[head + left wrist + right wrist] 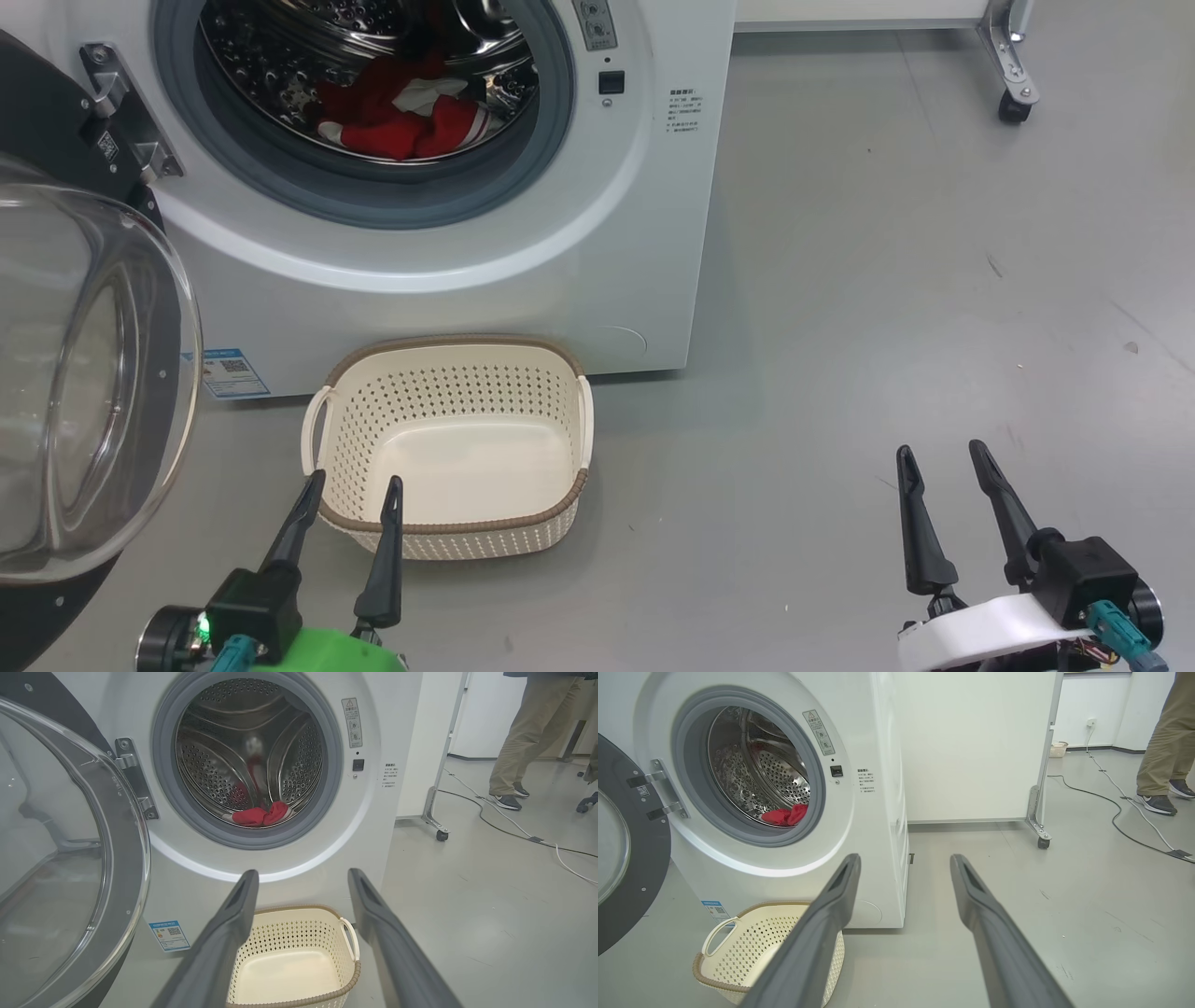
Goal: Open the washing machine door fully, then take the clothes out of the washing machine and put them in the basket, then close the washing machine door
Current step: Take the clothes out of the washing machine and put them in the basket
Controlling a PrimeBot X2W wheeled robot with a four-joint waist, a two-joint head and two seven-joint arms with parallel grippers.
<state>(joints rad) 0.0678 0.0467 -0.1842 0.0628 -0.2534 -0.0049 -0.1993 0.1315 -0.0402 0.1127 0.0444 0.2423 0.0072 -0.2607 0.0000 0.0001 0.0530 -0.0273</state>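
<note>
Faces the washing machine (607, 261), round port uncovered. Has the washing machine door (84, 373) standing open on its hinge at the left, clear glass bowl bulging toward the head camera, black rim around it.

Finds the clothes (397, 117) inside the steel drum: a red heap with white trim, lying low at the drum's front, just behind the grey rubber ring. Finds the basket (467, 392) empty on the grey floor (887, 280), just in front of the machine and below the port, far rim close to the white front panel.

Holds the left gripper (356, 479) wide, dark fingers apart and empty, tips overlapping the basket's near left rim in the head view; cannot tell whether touching it. From the left wrist, looks between the fingers down into the basket and up into the drum.

Holds the right gripper (940, 450) wide too, empty, over bare floor well to the right of the basket.

Notes a small blue sticker (229, 369) low on the machine's front, left of the basket. Catches, in the wrist views, a wheeled white panel (971, 742) beside the machine, a cable (1115, 812) across the floor, and a person's legs (523, 742) in tan trousers and dark shoes farther off.
</note>
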